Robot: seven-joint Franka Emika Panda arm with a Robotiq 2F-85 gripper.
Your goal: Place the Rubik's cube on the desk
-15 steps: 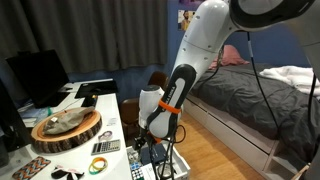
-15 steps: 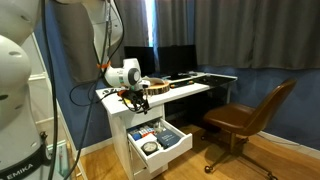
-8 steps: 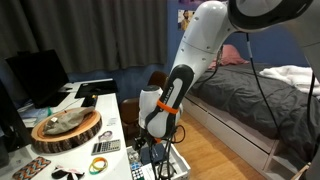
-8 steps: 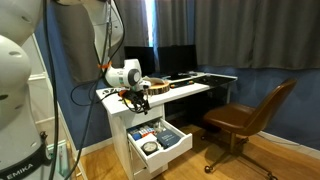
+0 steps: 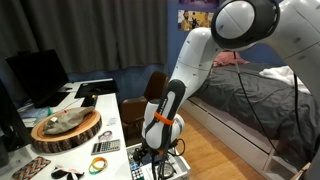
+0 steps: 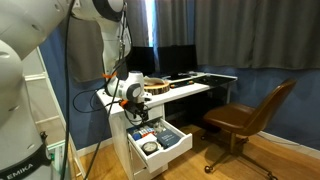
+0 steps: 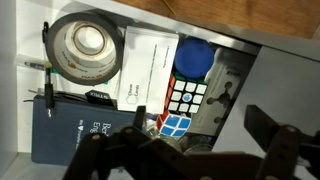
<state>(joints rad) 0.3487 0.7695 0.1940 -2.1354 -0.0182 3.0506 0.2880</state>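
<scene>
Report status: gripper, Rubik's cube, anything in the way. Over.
Gripper open, empty, above the open drawer. Rubik's cube lies in drawer, not on desk. Blue round object close beside cube; nothing covers it.

White desk [image 5: 108,112] runs alongside the claw [image 5: 158,158]. On its top, the greenish calculator [image 5: 105,147] lies nearest the claw, the yellow-green band [image 5: 98,165] just beside it. The round wooden slab [image 5: 66,128] sits further off, and the dark monitor [image 5: 38,76] stands furthest away.
</scene>
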